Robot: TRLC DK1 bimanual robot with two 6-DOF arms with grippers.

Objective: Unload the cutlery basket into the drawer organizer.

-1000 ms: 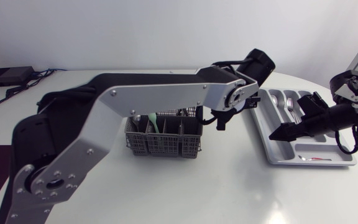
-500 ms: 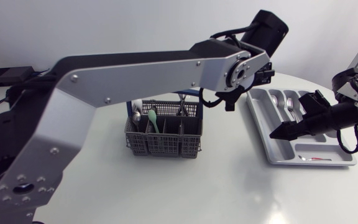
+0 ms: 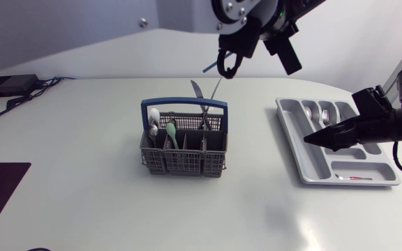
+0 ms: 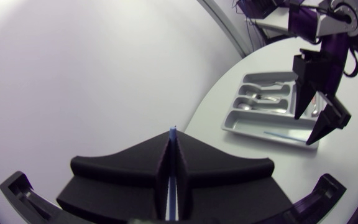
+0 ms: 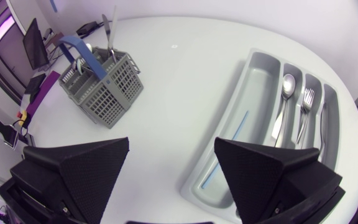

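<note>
The grey cutlery basket (image 3: 183,155) with a blue handle stands mid-table, also in the right wrist view (image 5: 107,87). It holds two knives, a white spoon (image 3: 154,116) and a green spoon (image 3: 172,134). My left gripper (image 3: 227,65) hangs high above and behind the basket, shut (image 4: 173,142) on a thin blue stick (image 3: 208,68). The grey drawer organizer (image 3: 285,117) lies at the right with spoons (image 5: 288,84) and forks (image 5: 306,99) in its slots and another blue stick (image 5: 238,127) in its long slot. My right gripper (image 3: 311,139) hovers open (image 5: 173,168) over that long slot.
A small red item (image 3: 358,178) lies in the organizer's front cross slot. A black box (image 3: 9,85) with cables sits at the table's back left corner. Bare table lies between basket and organizer and in front of both.
My left arm has swung up from beside the basket to high above the table, carrying the blue stick. My right gripper has drifted slightly up and to the right over the organizer.
</note>
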